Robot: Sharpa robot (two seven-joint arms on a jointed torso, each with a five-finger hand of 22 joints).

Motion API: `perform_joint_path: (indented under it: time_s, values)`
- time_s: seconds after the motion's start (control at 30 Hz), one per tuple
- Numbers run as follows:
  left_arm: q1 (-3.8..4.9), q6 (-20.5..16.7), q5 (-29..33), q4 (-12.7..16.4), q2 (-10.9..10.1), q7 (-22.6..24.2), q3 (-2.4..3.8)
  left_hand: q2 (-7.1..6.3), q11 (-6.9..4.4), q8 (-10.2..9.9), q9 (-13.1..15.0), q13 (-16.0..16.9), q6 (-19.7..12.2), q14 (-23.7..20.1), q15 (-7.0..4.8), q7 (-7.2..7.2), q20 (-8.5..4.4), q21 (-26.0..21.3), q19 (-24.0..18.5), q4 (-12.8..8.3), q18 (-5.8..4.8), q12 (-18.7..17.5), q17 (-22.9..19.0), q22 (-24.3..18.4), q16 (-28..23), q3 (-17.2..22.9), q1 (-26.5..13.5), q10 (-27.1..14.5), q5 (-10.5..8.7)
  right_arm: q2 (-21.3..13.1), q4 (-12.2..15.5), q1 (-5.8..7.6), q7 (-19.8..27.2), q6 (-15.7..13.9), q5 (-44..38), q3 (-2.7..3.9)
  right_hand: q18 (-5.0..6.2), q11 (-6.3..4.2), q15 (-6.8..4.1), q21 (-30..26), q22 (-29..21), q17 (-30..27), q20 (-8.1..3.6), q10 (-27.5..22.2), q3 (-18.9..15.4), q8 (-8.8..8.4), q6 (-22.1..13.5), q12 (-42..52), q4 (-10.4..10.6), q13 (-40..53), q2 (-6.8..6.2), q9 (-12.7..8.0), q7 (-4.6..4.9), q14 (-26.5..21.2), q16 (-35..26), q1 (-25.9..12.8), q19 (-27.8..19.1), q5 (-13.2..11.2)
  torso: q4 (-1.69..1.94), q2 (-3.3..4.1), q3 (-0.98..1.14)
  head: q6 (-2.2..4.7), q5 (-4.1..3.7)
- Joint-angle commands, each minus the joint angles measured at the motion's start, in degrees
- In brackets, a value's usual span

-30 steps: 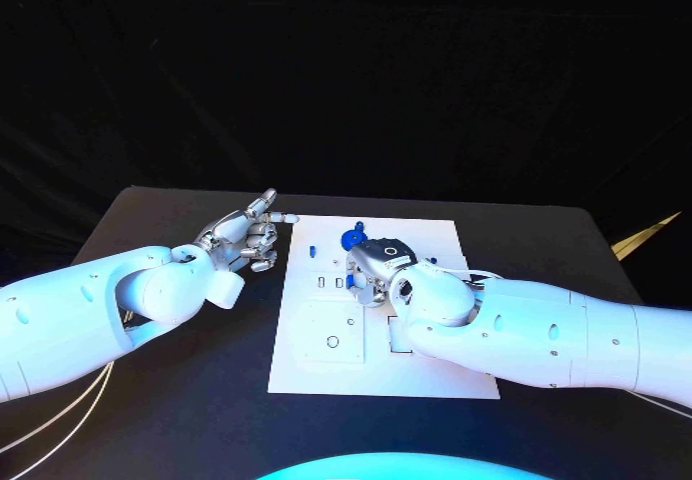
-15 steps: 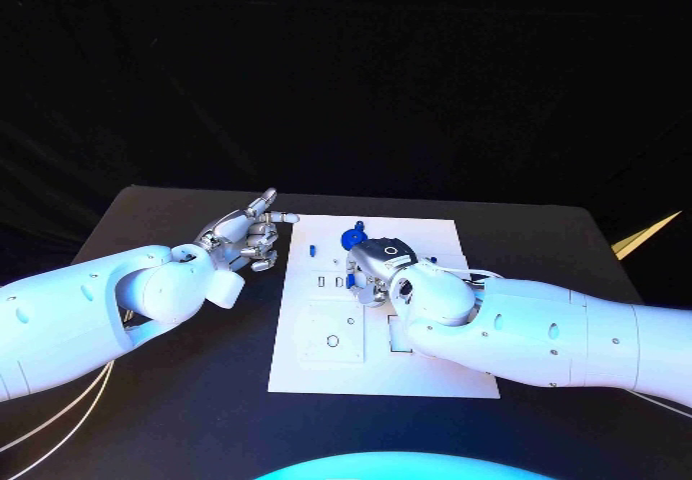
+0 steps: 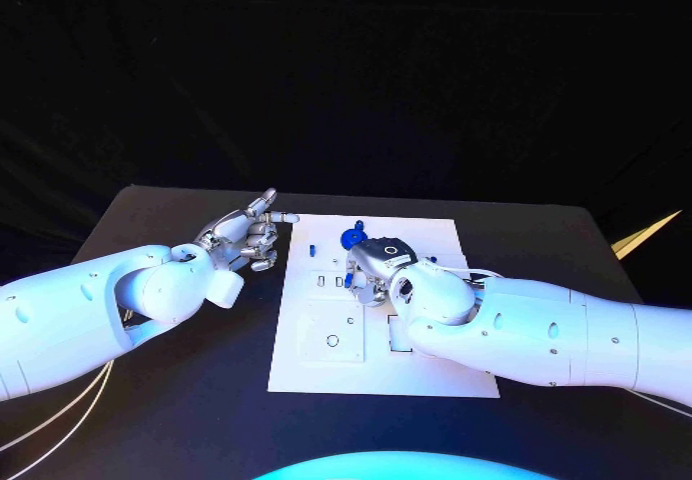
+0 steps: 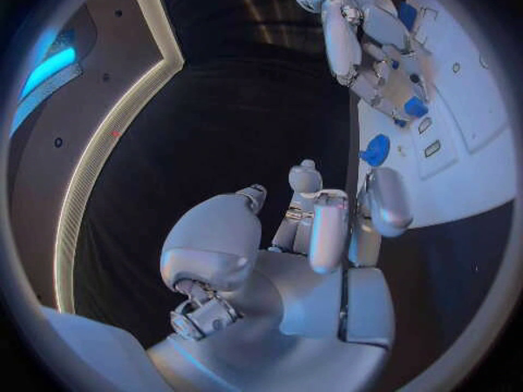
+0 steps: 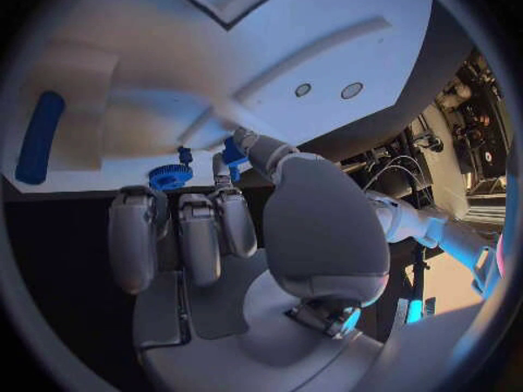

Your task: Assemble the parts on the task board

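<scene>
Mid-frame in the head view, the right hand (image 3: 379, 265) pinches a small blue part (image 5: 234, 152) over the task board (image 3: 433, 375); its long axis can't be told. The left hand (image 3: 245, 240), empty, fingers loosely spread, hovers over the bench (image 3: 173, 420).

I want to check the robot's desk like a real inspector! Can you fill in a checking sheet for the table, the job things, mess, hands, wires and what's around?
Surface: black table, bare parts look clean.
Job's things: white task board in the middle; a blue gear at its far end; a long blue bar lying on the board.
Clutter: nothing seen.
Hands: left hand hovers beside the board's left edge, holding nothing, one finger stretched out; right hand is over the board, pinching a small blue part.
Cables: thin pale cables under the left arm.
Surroundings: dark backdrop.
</scene>
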Motion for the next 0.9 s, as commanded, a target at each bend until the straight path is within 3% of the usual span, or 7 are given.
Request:
perform_joint_path:
  time_s: [0.03, 0.47, 0.57, 0.7, 0.73, 0.8, 0.9]
  values:
    - [0.08, 0.3, -0.1, 0.0, 0.1, 0.0, 0.05, -0.42, 0.09, -1.1, 0.0, -0.3, -0.2, 2.5, 0.60, 0.58, -0.05, -0.5, 0.3, 0.5, 0.32, -0.3, 7.9, -0.3, -0.7, -2.5, 0.7, -0.9, 1.16, 0.0, 0.1, -0.04, 0.1, -0.1, -0.1, -0.01, -0.33, 0.23, 0.13, -0.3, 12.5, 14.2, 0.17, -0.8, -1.3, -0.34, -0.9, -0.7, 0.6, 6.9, 0.67, 0.2, 0.06, 5.3, -0.2, -2.2, 2.9, 0.5, 0.01, 0.02, -0.02, -0.03, -0.04]
    - [0.08, 0.3, -0.1, 0.0, 0.1, 0.0, 0.04, -0.41, 0.09, -1.2, 0.0, -0.3, -0.2, 2.5, 0.60, 0.58, -0.05, -0.6, 0.3, 0.5, 0.33, -0.3, 7.9, -0.4, -0.7, -2.5, 0.9, -0.9, 1.16, -0.1, 0.1, -0.04, 0.1, -0.1, -0.1, -0.01, -0.33, 0.23, 0.14, -0.3, 12.5, 14.2, 0.19, -0.8, -1.4, -0.34, -0.9, -0.7, 0.7, 6.9, 0.65, 0.2, 0.06, 5.3, -0.2, -2.2, 2.9, 0.5, 0.00, -0.02, -0.02, -0.09, -0.05]
    - [0.08, 0.0, -0.8, -0.1, 0.2, -0.1, 0.04, -0.55, 0.09, -1.2, 0.0, -0.6, -0.3, 2.4, 0.60, 0.59, -0.05, -0.6, 0.2, 0.4, 0.35, -0.4, 7.7, -0.4, -0.8, -2.6, 1.3, -1.0, 1.16, -0.3, 0.2, -0.04, 0.0, -0.4, -0.2, -0.01, -0.15, 0.40, 0.27, -1.3, 12.1, 13.9, 0.31, -1.6, -2.1, -0.85, -1.8, -1.6, 1.0, 6.2, 0.04, 0.0, 0.26, 5.2, -0.4, -2.3, 2.6, 0.6, 0.02, -0.02, 0.00, -0.05, -0.10]
    - [0.07, -0.7, -3.4, -0.2, 0.3, -0.4, 0.04, -2.83, 0.12, -1.5, -0.1, -1.2, -0.5, 2.3, 0.63, 0.62, -0.03, -0.8, 0.1, -0.9, 0.40, -0.8, 7.5, -0.8, -0.8, -3.3, 5.1, -1.6, 0.92, -1.1, 0.8, -0.03, 0.0, -0.9, -0.6, -0.01, 0.49, 1.18, 0.91, -4.8, 10.9, 13.1, 0.84, -4.4, -4.4, -2.63, -5.0, -4.6, 1.6, 3.6, -0.75, -0.7, 1.13, 5.0, -1.0, -1.3, 1.5, 0.7, -0.01, -0.08, 0.03, 0.10, -0.11]
    - [0.07, -1.0, -4.6, -0.3, 0.3, -0.6, 0.05, -3.74, 0.13, -1.6, -0.1, -1.5, -0.8, 2.3, 0.64, 0.62, -0.03, -0.9, 0.0, -1.4, 0.44, -1.0, 7.4, -0.9, -0.9, -3.6, 6.6, -1.9, 0.92, -1.4, 1.1, -0.03, 0.0, -1.1, -0.6, 0.00, 0.91, 1.72, 1.41, -7.1, 10.0, 11.9, 1.13, -5.8, -6.9, -3.69, -7.0, -6.0, 2.3, 2.3, -0.55, -1.3, 1.60, 4.6, -1.9, -0.1, 0.7, 0.9, -0.05, -0.09, 0.03, 0.12, -0.09]
    - [0.07, -1.3, -8.0, -0.3, 0.5, -1.1, 0.05, -5.81, 0.01, -1.8, -0.1, -2.7, -1.7, 2.1, 0.57, 0.48, -0.07, -1.3, -0.6, -3.0, 0.62, -1.7, 7.0, -1.8, -1.1, -4.1, 10.1, -2.9, 0.94, -2.2, 2.0, 0.01, 0.2, -1.5, -0.7, 0.01, 1.23, 2.23, 1.90, -9.2, 9.2, 11.0, 1.82, -7.2, -14.1, -4.56, -8.9, -7.1, 5.4, 0.9, 0.44, -2.0, 2.41, 4.4, -2.5, 4.2, 0.2, 1.1, -0.06, -0.12, 0.03, 0.30, -0.14]
    - [0.08, -1.6, -12.7, -0.1, 0.6, -2.2, 0.06, -7.25, -0.09, -0.5, 0.4, -5.1, -1.4, 1.4, 0.43, 0.32, -0.15, -2.4, -1.7, -3.7, 0.97, -3.2, 5.6, -3.6, -1.7, -4.5, 12.6, -4.8, 0.93, -3.6, 3.4, 0.17, 0.9, -3.0, -0.8, 0.05, 1.82, 2.30, 1.86, -12.6, 8.0, 9.8, 1.84, -8.3, -15.7, -4.65, -9.2, -8.1, 7.6, -0.2, 0.19, -2.3, 2.33, 4.0, -3.5, 6.1, -0.7, 1.1, -0.08, -0.20, 0.02, 0.38, -0.22]
